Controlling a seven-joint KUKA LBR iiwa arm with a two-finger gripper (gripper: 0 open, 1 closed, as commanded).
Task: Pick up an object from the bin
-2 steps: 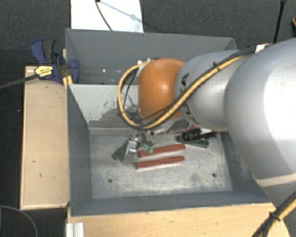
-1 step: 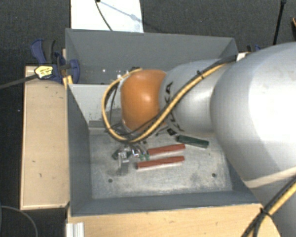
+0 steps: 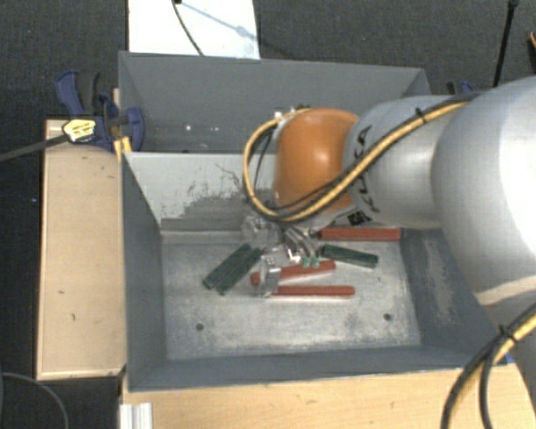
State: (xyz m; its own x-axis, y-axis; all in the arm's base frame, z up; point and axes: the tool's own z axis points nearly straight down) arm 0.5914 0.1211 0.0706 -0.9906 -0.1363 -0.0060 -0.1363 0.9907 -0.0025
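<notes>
1. Where it's at: the gripper [image 3: 272, 273] is down low in the bin [image 3: 277, 329], right in the middle of the little cluster of sticks on the floor, toward the back wall. The arm [image 3: 464, 168] comes in from the right, with its orange cover [image 3: 313, 164] sitting above the wrist.
2. Nearest stuff:
   - A dark green flat bar [image 3: 230, 271] lies slanted just to the gripper's left, touching it or very nearly.
   - A long red stick [image 3: 317, 291] lies flat just in front, with its left end right by the gripper's tip.
   - Another dark green piece [image 3: 350, 258] sits just to the right.
   - A second red stick [image 3: 366, 235] lies behind that one, partly under the arm.
3. Gripper state: honestly, I can't tell whether it's open or closed, since its tip and the sticks overlap there. I can't say it's holding anything either.
4. Progress, my read: the reach into the bin looks done, because the gripper is at floor level among the pieces. I can't call which piece it's going for. The dark green flat bar and the long red stick are the closest candidates.
5. What's left: a confirmed grab and the lift out. Every stick I can see lies on the bin floor and nothing is raised, so I'd say the pick isn't made yet.
</notes>
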